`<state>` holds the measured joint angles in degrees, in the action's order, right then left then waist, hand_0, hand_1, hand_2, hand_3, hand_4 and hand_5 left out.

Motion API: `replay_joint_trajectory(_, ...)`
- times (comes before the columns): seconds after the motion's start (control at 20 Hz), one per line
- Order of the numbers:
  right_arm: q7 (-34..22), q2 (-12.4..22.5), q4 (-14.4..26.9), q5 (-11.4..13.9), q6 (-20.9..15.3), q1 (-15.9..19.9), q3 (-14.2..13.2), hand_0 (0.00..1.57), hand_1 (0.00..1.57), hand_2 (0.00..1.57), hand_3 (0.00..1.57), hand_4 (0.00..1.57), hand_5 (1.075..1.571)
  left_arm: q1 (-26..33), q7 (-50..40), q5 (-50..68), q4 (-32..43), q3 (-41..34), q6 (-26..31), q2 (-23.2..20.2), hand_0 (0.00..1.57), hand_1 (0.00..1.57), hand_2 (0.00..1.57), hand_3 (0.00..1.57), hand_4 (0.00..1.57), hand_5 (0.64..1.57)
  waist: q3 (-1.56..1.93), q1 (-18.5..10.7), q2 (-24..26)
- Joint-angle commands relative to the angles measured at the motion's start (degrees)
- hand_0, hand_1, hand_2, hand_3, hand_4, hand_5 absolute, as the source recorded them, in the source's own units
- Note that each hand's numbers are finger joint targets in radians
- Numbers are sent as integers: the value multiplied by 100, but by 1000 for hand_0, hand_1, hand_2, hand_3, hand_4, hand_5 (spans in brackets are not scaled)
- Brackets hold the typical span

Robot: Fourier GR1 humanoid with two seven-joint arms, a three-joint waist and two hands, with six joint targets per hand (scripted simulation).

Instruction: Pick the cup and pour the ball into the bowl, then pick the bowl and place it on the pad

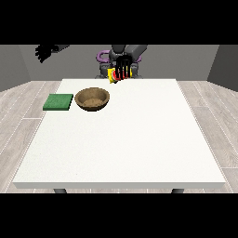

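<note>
Front view — cup (113, 76) behind curled fingers (123, 70)

White table (139, 139), green pad (58, 102) beside brown bowl (93, 99)

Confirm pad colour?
Green: the pad lies beside the brown bowl, front view.

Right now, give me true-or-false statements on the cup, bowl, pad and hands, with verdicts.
1. The bowl stands on the pad. False: it stands on the table beside the pad.
2. The hand at mid-view is curled round the cup. True.
3. The cup stands upright on the table. False: it is held in the air.
4. The hand at the view's left holds nothing. True.
5. The pad is red. False: green.
</note>
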<state>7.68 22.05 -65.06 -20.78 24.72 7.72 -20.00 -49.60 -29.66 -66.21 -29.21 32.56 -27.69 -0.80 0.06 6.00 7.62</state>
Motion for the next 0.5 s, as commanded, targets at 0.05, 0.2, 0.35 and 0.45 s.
replay_joint_trajectory(0.05,10,-100,158,154,-127,435,158,0,0,0,0,665,1561,-268,-1037,-481,-471,782,941,77,448,448,1565,1214,759,1569,-2,230,-139)
replay_joint_trajectory(0.2,149,-103,264,63,170,174,129,0,0,0,0,661,1561,-318,-848,-480,-634,913,1659,79,206,206,1187,1372,682,1567,-1,313,-41)
replay_joint_trajectory(0.35,-77,-123,220,47,200,397,259,0,0,0,0,681,1562,-482,-876,-480,-907,1180,2324,80,0,0,1127,1452,852,1571,-3,513,-64)
replay_joint_trajectory(0.45,94,123,455,76,196,497,47,0,0,0,0,694,1563,-536,-749,-457,-1418,1206,2597,80,0,0,1237,1516,897,1570,-3,187,-171)
